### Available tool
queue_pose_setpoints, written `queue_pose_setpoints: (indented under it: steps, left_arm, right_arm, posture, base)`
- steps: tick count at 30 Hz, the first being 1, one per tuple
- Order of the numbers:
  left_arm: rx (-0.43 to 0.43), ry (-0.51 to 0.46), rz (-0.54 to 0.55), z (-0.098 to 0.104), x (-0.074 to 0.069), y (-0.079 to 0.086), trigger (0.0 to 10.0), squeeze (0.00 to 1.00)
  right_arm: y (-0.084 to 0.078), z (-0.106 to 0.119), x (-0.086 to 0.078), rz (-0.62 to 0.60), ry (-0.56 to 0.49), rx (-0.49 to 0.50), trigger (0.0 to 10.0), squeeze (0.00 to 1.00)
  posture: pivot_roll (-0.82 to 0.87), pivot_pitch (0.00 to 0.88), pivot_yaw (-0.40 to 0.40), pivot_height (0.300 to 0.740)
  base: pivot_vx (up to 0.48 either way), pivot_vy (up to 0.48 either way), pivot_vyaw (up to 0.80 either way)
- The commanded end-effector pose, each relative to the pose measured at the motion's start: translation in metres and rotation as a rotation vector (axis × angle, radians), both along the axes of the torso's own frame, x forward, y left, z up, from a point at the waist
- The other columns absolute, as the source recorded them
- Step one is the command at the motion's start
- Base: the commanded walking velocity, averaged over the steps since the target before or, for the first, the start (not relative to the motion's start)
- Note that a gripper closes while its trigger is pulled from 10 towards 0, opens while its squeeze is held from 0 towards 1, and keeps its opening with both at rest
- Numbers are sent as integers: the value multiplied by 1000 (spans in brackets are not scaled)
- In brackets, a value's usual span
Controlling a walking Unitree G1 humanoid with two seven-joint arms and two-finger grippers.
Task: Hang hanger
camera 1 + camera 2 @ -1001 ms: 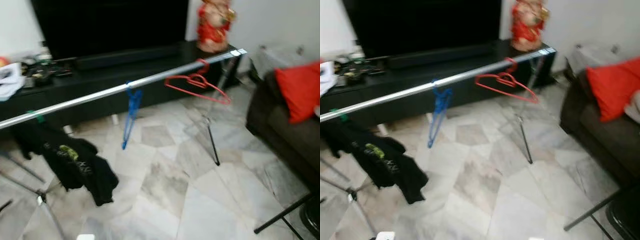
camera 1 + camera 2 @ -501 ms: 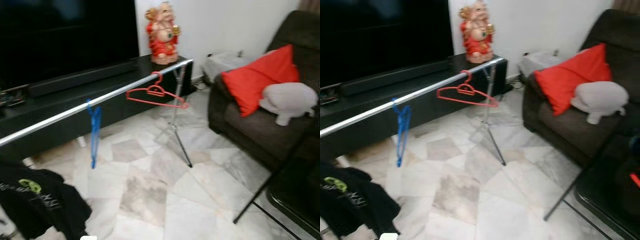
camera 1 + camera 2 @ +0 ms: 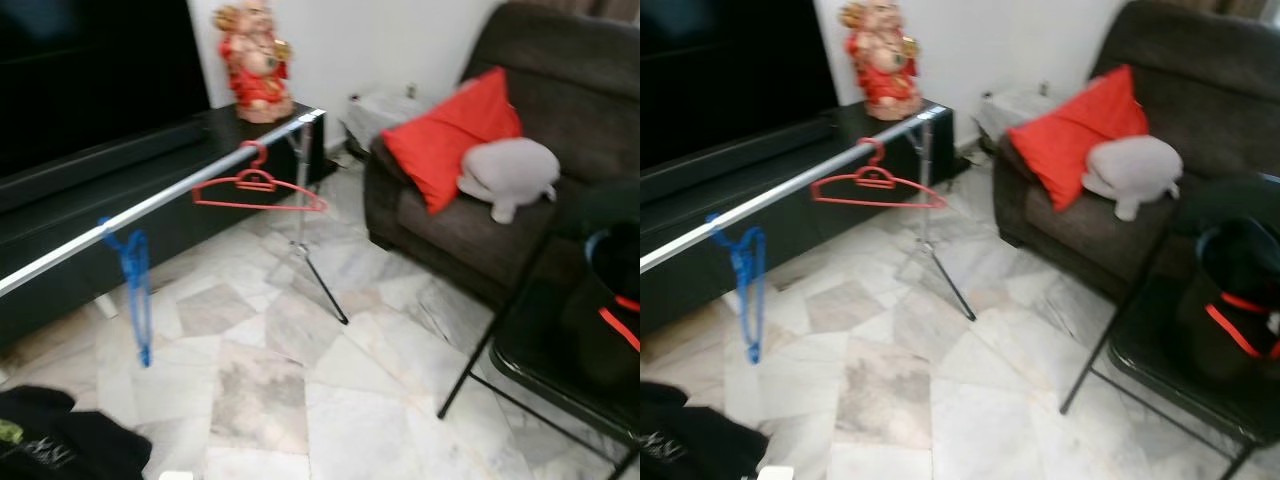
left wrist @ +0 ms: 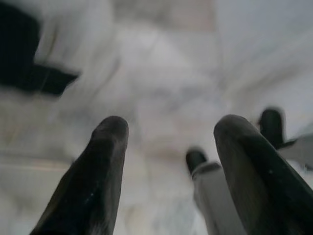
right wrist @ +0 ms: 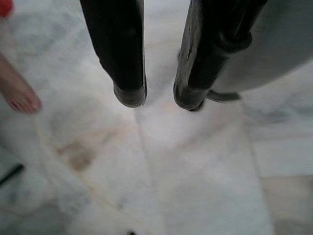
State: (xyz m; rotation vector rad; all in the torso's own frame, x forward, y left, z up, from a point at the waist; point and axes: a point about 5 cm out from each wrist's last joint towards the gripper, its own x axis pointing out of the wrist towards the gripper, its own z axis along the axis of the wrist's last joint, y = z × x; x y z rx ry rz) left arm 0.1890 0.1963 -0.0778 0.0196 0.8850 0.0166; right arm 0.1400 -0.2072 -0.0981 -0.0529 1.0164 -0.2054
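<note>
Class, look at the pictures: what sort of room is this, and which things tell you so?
Most likely a home living room: a dark sofa with a red cushion, a low black TV cabinet, and a marble-tiled floor.

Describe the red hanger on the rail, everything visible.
The red hanger looks like thin plastic: a hook on top, a small loop below it, two sloping shoulders and a straight bottom bar. It is empty, hooked over the silver rail near the rail's far end, hanging tilted. Only the rail touches it.
</note>
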Motion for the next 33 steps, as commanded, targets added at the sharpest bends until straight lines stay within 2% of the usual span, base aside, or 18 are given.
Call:
queue_pose_setpoints:
  steps: [1,12,19,29,33]
  left_arm:
    - [4,44,21,-5,-13,7,10000,0]
    - [-2,60,35,-7,-17,9,10000,0]
    - [-4,56,35,-7,-17,11,10000,0]
    - [-6,57,33,-7,-17,11,10000,0]
    - [-11,54,35,-7,-16,10,10000,0]
  right_arm:
    - [4,1,4,5,-12,7,10000,0]
    - [3,2,7,23,-18,1,10000,0]
    - [-3,4,8,7,-27,-3,10000,0]
    - [6,2,9,15,-29,5,10000,0]
    - [7,4,13,19,-53,5,10000,0]
  posture:
    - [-40,32,59,740]
    - [-36,46,61,740]
    - [-37,56,66,740]
    - [-35,56,64,740]
    - [-34,55,61,740]
  base:
    - [0,0,-756]
    - [0,0,-757]
    - [0,0,-763]
    - [0,0,-759]
    - [0,0,0]
